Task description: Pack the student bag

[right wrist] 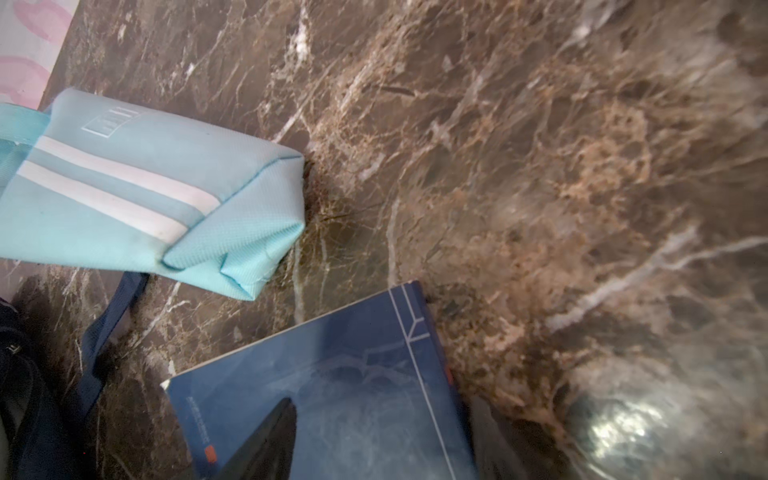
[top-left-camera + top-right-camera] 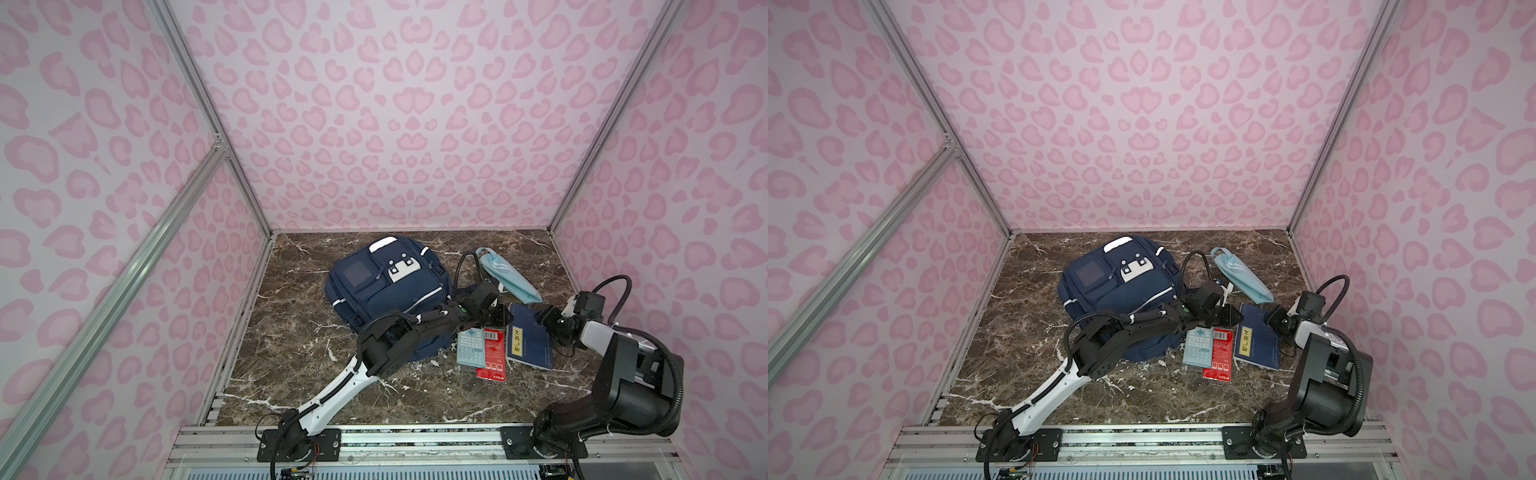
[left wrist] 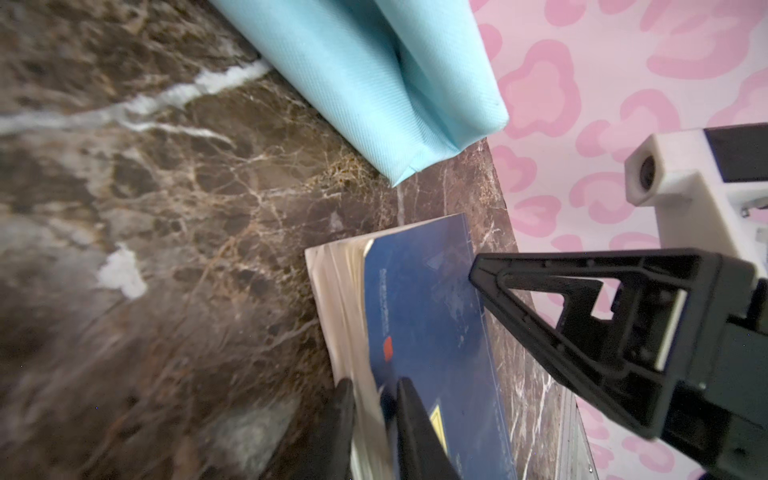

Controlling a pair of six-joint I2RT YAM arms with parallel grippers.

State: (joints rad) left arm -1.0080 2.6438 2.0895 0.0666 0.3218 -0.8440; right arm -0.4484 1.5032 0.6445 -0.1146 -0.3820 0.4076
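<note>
We saw the left gripper (image 3: 374,384) drawn narrow on the left edge of the dark blue softcover book (image 3: 428,316). One black finger (image 3: 343,411) pressed against the blurred, fanned pages and its partner lay on the cover, so it pinched that edge. The right gripper (image 1: 382,403) stood spread at the book's far right corner. One of its fingers reached over the cover and the other hung just beside the book, above the brown marble-patterned tabletop (image 1: 540,166). In the left wrist view its tip met the cover, but it clasped nothing.

The large navy blue fabric student bag (image 2: 386,299) lay on its back on the tabletop, left of both grippers and towards the rear wall. Its front pockets faced up, with the white patch with dark dots (image 2: 401,268) and white reflective stripes showing. The left arm crossed over its near right part.

Right of the bag lay a pale blue calculator (image 2: 471,347), touching a flat red packet (image 2: 492,355), with the book next. A light blue striped fabric pouch (image 2: 509,274) lay behind them.
</note>
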